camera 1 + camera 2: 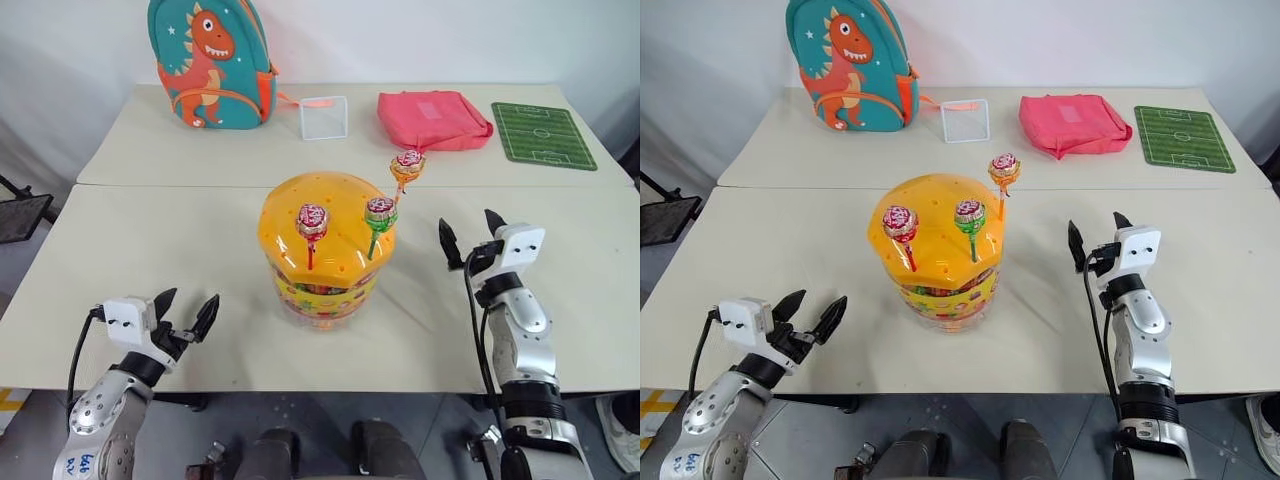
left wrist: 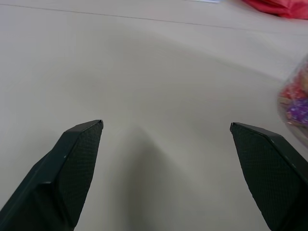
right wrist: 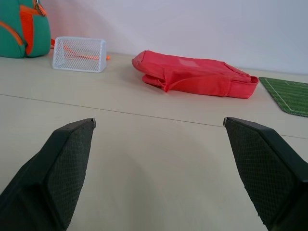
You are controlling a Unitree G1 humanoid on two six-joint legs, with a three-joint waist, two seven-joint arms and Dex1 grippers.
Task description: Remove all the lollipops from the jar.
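The left end effector (image 1: 187,307) sits low at the near left, its arm reaching forward, two black fingers (image 2: 72,163) spread wide and holding nothing. The right end effector (image 1: 470,232) is farther out on the right, raised and tipped slightly upward, its fingers (image 3: 62,168) likewise spread wide apart and empty.

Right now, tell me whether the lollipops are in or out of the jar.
In: all three lollipops stand upright, sticks in holes of the clear plastic jar's glossy orange domed lid.
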